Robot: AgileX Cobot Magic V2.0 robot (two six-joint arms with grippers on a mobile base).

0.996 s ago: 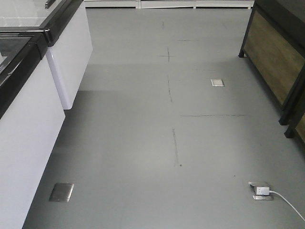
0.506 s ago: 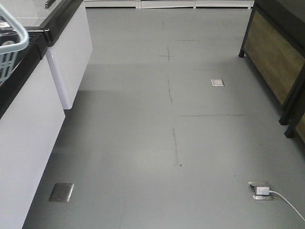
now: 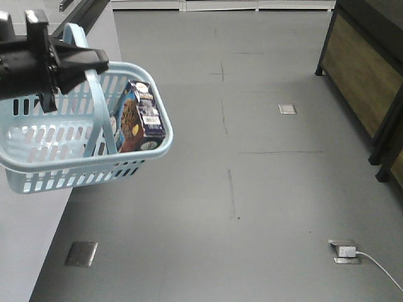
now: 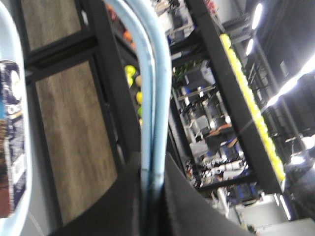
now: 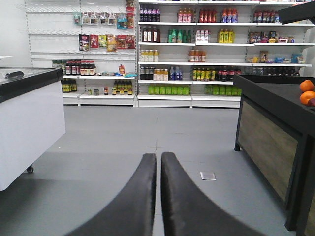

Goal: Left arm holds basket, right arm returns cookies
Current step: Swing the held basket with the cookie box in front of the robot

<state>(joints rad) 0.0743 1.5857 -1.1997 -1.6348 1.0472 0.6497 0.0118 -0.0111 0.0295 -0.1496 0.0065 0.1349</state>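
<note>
Aloft, left claw (image 3: 93, 63) pinches slotted plastic basket (image 3: 56, 177) handle, cardboard cookies (image 3: 140, 116) inside; right claw (image 5: 158, 158) closed, empty.

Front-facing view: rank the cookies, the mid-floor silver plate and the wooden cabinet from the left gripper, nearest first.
Measured from the left gripper, shut on the basket handle:
1. cookies, in the basket just below it.
2. silver plate, mid-floor, to the right.
3. wooden cabinet, far right edge.

Grey floor (image 3: 189, 207) carries a near metal plate (image 3: 81, 253), a far metal plate (image 3: 287, 109) and a socket box (image 3: 345, 251) with white cable (image 3: 381, 272)
</note>
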